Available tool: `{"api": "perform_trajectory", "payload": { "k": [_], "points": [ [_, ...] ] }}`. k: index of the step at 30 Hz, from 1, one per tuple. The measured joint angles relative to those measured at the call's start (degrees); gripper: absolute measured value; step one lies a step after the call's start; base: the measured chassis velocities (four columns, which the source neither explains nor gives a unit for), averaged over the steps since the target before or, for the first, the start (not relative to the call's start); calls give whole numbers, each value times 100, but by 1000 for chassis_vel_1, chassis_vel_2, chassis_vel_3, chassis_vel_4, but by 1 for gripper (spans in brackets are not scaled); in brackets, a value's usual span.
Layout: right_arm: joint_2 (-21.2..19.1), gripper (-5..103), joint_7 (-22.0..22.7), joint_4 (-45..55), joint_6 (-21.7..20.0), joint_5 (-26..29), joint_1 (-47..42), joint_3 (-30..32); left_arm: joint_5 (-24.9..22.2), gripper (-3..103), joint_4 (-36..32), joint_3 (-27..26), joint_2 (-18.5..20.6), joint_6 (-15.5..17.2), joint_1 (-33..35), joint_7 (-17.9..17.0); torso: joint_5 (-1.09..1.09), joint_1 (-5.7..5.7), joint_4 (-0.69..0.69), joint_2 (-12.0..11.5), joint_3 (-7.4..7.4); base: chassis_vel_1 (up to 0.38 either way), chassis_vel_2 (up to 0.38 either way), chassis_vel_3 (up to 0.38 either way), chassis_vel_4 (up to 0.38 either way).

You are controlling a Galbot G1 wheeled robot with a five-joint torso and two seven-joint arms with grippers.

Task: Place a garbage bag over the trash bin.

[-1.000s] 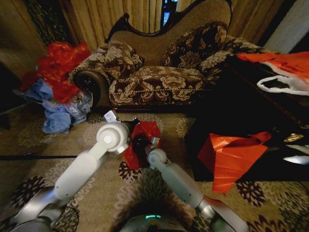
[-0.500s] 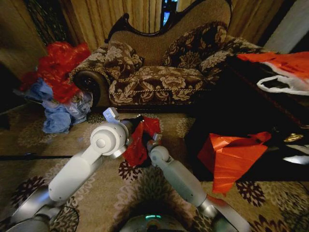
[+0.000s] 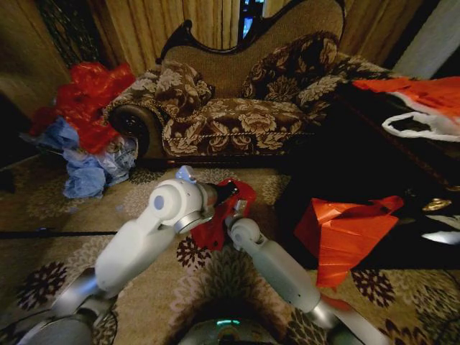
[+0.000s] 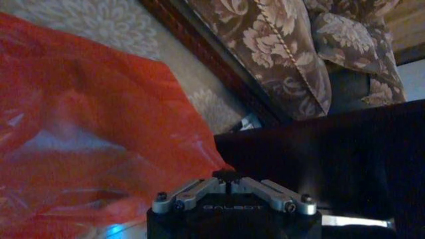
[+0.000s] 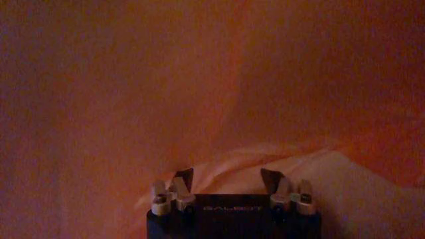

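The garbage bag [image 3: 224, 210] hangs between both arms, before the sofa [image 3: 237, 100]; a bag heap [image 3: 86, 129] lies left.

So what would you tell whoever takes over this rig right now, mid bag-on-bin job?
Left gripper: against the top of the red garbage bag, over the carpet in front of the floral sofa.
Right gripper: open, pushed into the bag, with red film all around it.
Done: the bag is gathered between the two grippers.
Left: the trash bin is hidden by the bag and the arms, so I cannot tell whether the bag is over its rim. Check that first, then finish seating the bag around the rim.
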Motion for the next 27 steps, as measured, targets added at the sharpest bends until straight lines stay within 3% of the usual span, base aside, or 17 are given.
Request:
{"api": "perform_trajectory", "payload": {
  "k": [5,7,9,18,27],
  "points": [
    [-186,91,-49,163,-13,59,-133,-111,155,0,114,7,-144,-53,27,-64,0,0,1,0,0,0,0,0,0],
    [-214,91,-37,184,-42,70,-144,-143,176,0,144,2,-167,-55,67,-70,0,0,1,0,0,0,0,0,0],
    [-273,99,-6,173,-87,77,-140,-222,201,0,245,-11,-221,-51,203,-63,-1,0,0,0,0,0,0,0,0],
    [-261,100,344,-78,-236,205,-175,-139,64,0,771,-41,-462,-62,642,-48,-1,0,2,0,0,0,0,0,0],
    [-492,100,389,202,-181,200,-396,-69,102,0,651,70,-594,-140,824,-43,-1,-1,1,0,0,0,0,0,0]
  ]
}}
